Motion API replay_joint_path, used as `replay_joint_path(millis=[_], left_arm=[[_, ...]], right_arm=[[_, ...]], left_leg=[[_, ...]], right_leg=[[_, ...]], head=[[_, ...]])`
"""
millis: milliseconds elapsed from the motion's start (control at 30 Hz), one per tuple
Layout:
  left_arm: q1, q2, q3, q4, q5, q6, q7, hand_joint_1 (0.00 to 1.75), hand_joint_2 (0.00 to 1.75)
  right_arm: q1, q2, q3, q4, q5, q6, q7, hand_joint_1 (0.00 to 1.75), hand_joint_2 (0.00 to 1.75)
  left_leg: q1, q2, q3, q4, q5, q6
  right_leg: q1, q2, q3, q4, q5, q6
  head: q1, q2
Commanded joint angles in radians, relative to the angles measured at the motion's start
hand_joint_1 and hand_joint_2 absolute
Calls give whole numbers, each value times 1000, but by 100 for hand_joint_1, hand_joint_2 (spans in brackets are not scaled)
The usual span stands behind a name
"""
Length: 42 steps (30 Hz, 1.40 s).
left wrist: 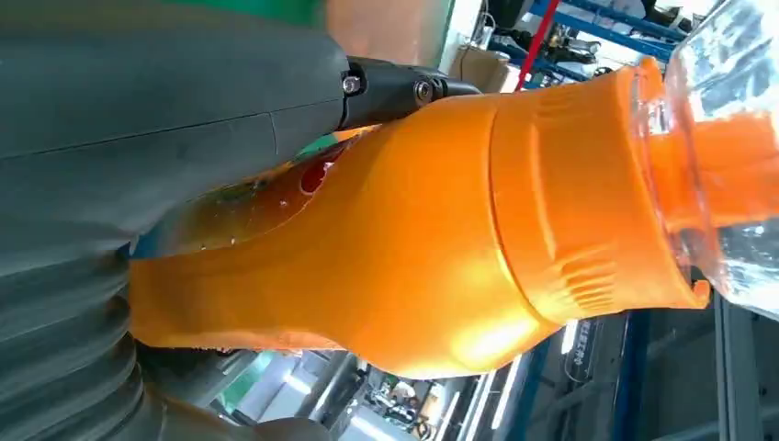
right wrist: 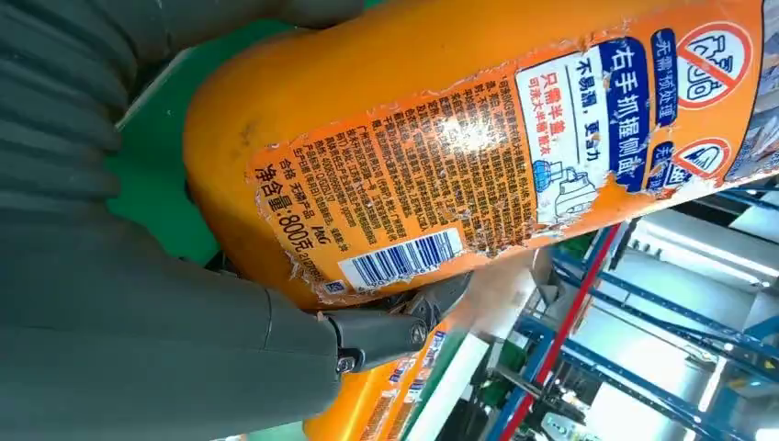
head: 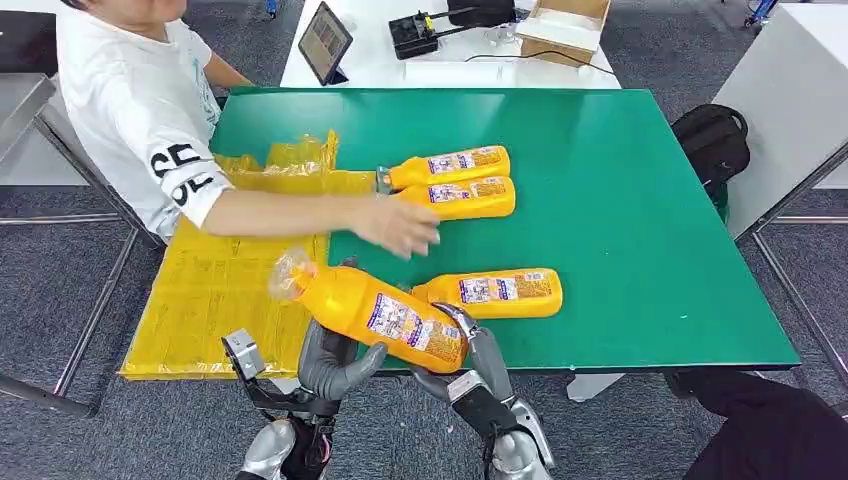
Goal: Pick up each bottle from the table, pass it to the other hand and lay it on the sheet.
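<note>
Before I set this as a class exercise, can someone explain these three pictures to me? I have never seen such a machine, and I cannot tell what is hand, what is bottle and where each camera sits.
The machine is a humanoid robot with two arms and fingered hands. The wide picture comes from its head, looking down on a green table. The two close pictures come from cameras at its wrists, so they look turned.

Both hands are on one orange bottle at the table's near edge: the left hand at the neck end, the right hand at the base end. The grey ribbed shapes in the close views are those hands.

Three more bottles lie on the table. A yellow sheet covers the left side. A person reaches an arm across the table.
</note>
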Motion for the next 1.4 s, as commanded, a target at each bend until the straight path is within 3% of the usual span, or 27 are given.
replay_joint_path(millis=[33,467,700,733,867,1400], left_arm=[[13,-31,-24,22,0,0,1,0,175],[6,-31,-38,50,-5,6,1,0,175],[-24,-31,-41,90,-35,56,-8,0,175],[-34,-31,-43,103,-44,58,1,0,175],[-71,-31,-58,154,-25,71,-5,0,175],[-77,-31,-62,160,-15,81,-9,0,175]], right_arm=[[-22,0,-20,53,-4,1,-31,175,175],[-19,7,-13,40,-4,27,-22,175,175],[-49,39,131,191,64,22,-26,175,175],[-72,16,223,259,131,122,30,175,175],[-111,69,280,476,135,24,-35,175,175],[-127,60,303,517,125,50,-34,175,175]], left_leg=[[0,0,3,0,-1,1],[0,0,5,0,-2,1],[1,1,4,-1,-2,1],[0,1,3,-1,-1,1],[1,3,7,-1,-2,1],[1,0,4,0,-2,1]], right_leg=[[1,-1,3,-1,-1,-2],[1,-1,5,-1,-2,-3],[1,0,4,-1,-1,-2],[1,0,3,-1,-1,-2],[2,2,7,-2,-1,-3],[2,-3,4,-1,-3,-3]], head=[[0,0],[0,0],[0,0],[0,0],[0,0],[0,0]])
